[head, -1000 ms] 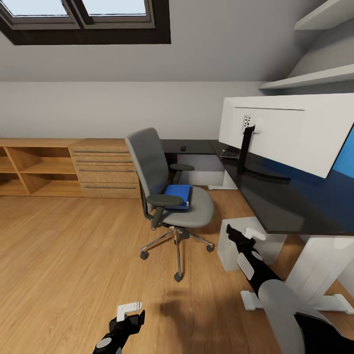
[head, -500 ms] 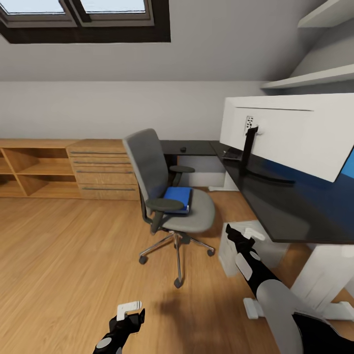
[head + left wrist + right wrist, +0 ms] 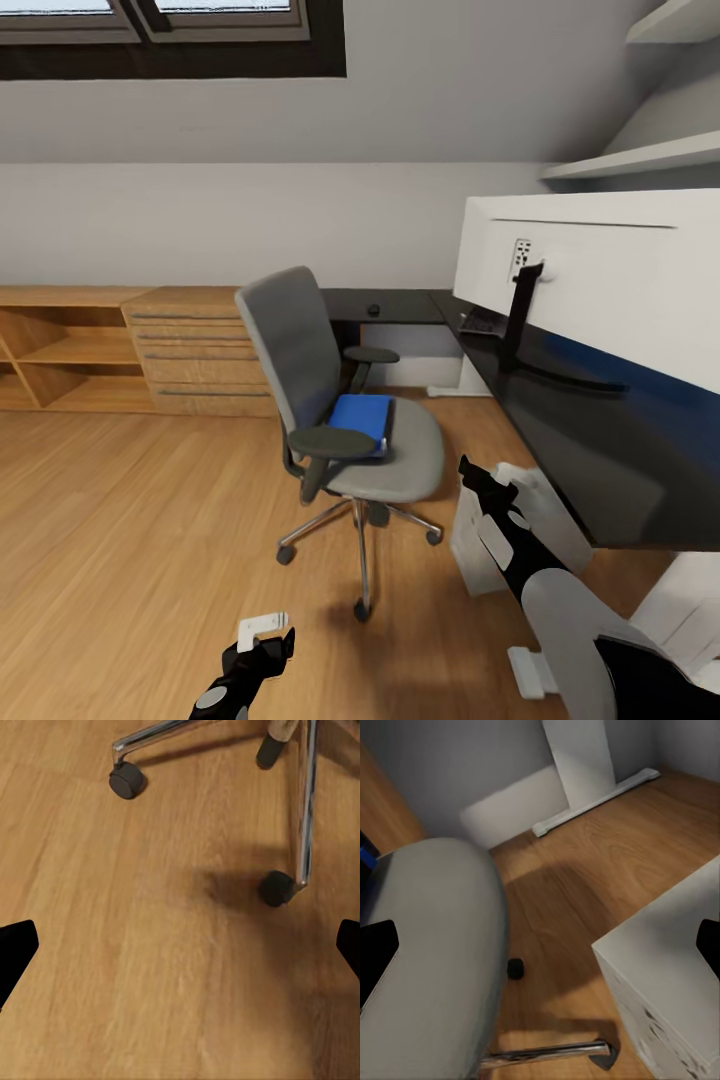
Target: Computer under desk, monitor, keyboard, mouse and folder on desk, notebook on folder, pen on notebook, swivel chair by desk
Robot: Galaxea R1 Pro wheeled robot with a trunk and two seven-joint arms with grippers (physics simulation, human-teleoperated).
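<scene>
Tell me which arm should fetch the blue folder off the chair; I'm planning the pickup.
Probably the right. Its gripper hovers beside the chair seat where the folder lies; the left gripper hangs low over the floor.

I am looking at a room with a warm wooden floor (image 3: 130, 520). The wall (image 3: 200, 220) is plain and pale, and the ceiling is sloping down over it. A dark-framed roof window (image 3: 180, 40) is letting in daylight. Low wooden cabinets (image 3: 110, 350) are standing along the wall. White shelves (image 3: 640, 155) are hanging up high.
</scene>
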